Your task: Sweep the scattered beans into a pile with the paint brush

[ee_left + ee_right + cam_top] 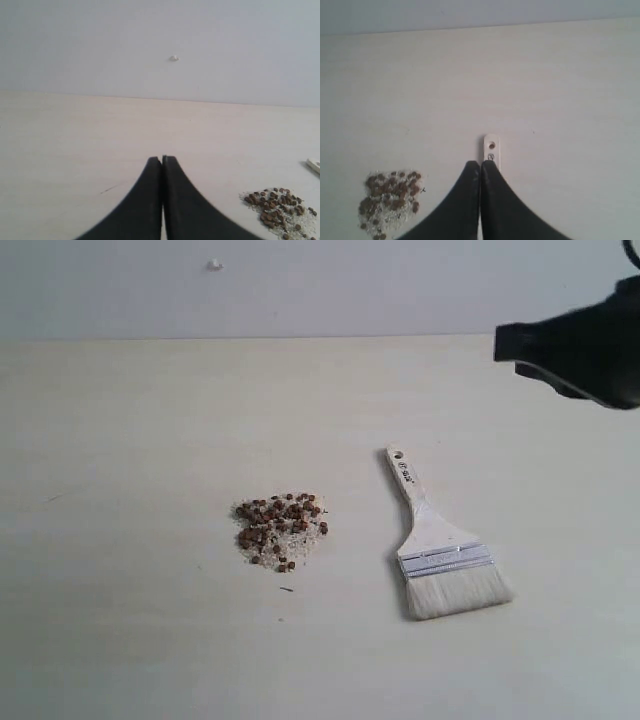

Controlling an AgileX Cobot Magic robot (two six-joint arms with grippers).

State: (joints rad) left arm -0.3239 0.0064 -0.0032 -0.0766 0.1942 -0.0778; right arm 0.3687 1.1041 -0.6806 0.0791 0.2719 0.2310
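The beans (280,530) lie gathered in one small heap of dark reddish-brown pellets and whitish grains at the table's middle. They also show in the left wrist view as beans (277,205) and in the right wrist view as beans (390,197). The paint brush (440,555) lies flat to their right, bristles toward the front and handle pointing back. My right gripper (505,343) hovers high at the upper right, shut and empty. From its camera the right gripper (480,164) hides most of the brush, with only the handle end (491,146) showing. My left gripper (162,159) is shut and empty, left of the heap.
The pale wooden table (130,460) runs back to a plain grey wall with a small white speck (214,265). A tiny dark fleck (287,589) lies just in front of the heap. A faint scratch (52,499) marks the left side.
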